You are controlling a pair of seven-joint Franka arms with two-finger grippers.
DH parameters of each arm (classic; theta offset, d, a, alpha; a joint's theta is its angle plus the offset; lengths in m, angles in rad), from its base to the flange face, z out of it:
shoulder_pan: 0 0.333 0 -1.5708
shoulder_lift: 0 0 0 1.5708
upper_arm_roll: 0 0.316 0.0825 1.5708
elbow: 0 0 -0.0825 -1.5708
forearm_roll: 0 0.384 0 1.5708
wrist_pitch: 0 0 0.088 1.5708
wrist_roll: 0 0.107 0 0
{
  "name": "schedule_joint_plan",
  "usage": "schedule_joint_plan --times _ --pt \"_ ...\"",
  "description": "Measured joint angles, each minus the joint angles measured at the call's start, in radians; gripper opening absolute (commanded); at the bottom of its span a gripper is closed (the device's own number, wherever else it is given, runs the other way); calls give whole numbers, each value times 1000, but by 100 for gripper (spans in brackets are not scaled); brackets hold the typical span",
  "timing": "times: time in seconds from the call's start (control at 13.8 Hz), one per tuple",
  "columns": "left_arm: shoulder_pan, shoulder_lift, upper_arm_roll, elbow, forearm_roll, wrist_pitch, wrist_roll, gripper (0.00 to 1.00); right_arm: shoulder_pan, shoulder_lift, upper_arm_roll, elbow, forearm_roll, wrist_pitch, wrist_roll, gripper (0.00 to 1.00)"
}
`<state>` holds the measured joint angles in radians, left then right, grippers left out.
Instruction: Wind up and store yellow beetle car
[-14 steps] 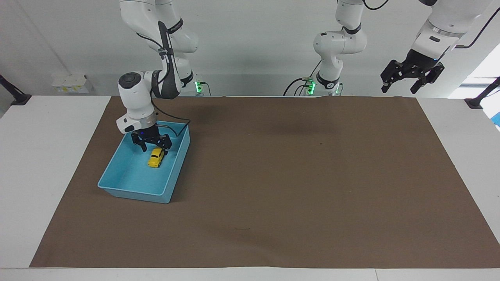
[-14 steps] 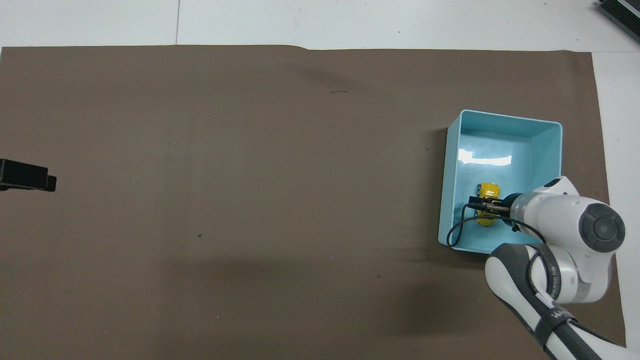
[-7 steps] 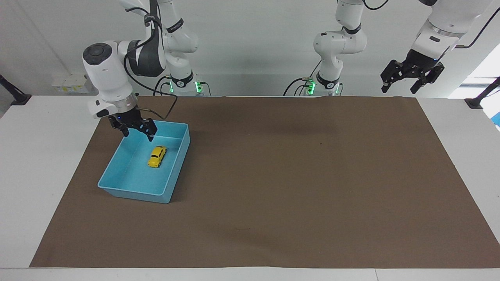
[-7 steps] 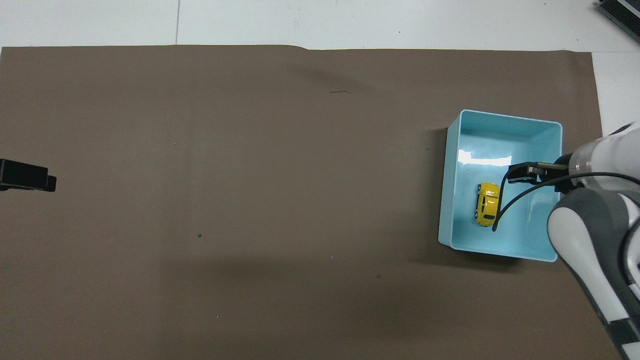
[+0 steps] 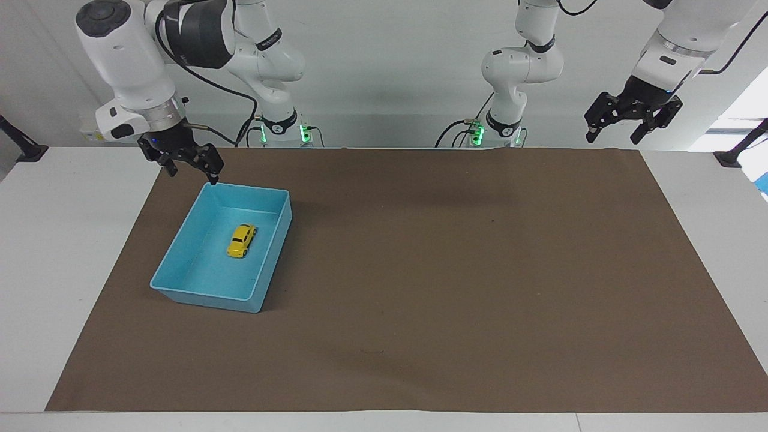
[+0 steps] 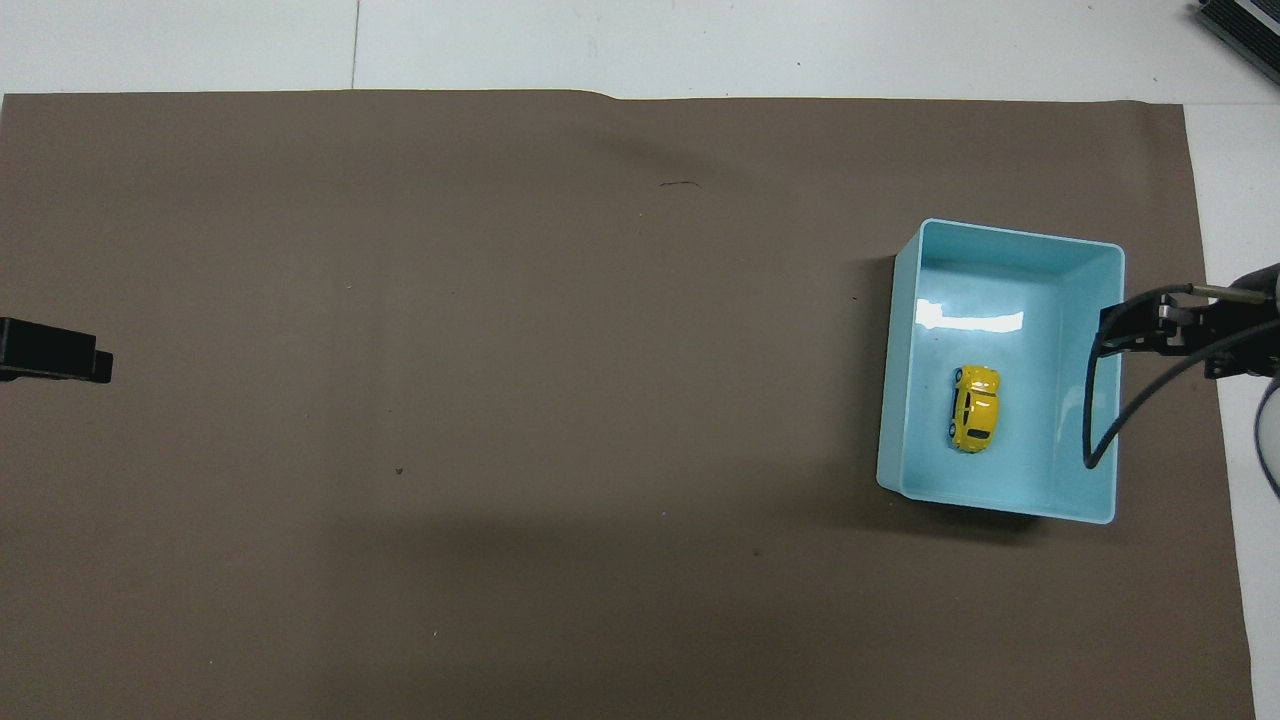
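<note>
Yellow beetle car [image 5: 241, 240] sits on its wheels inside blue tray [image 5: 177, 289], toward right arm's end of desk [image 5: 420, 270]; looks stored, task likely near done. Right hand [image 5: 183, 159] raised high above tray, fingers apart, empty. A second ago was low in tray right over car; since lifted clear. Left hand [image 5: 633, 117] waits high, fingers apart, unchanged.

Blue tray [image 6: 1000, 505] on brown mat [image 6: 500, 350] — yellow beetle car [image 6: 975, 408] inside, on its floor. Right gripper [image 6: 1165, 330] high above the tray, empty.
</note>
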<state>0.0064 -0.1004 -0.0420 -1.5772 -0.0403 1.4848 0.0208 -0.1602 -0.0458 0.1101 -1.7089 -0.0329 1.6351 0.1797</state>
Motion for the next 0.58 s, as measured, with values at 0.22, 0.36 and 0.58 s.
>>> schedule_joint_plan --times 0.22,0.36,0.58 --pt "0 0 0 0 0 0 0 100 -1 0 -3 83 19 -94 0 100" --pt "0 0 0 0 0 0 0 100 -2 0 -3 124 19 -136 0 100" --pt "0 0 0 0 0 0 0 100 -2 0 -4 153 19 -155 0 100"
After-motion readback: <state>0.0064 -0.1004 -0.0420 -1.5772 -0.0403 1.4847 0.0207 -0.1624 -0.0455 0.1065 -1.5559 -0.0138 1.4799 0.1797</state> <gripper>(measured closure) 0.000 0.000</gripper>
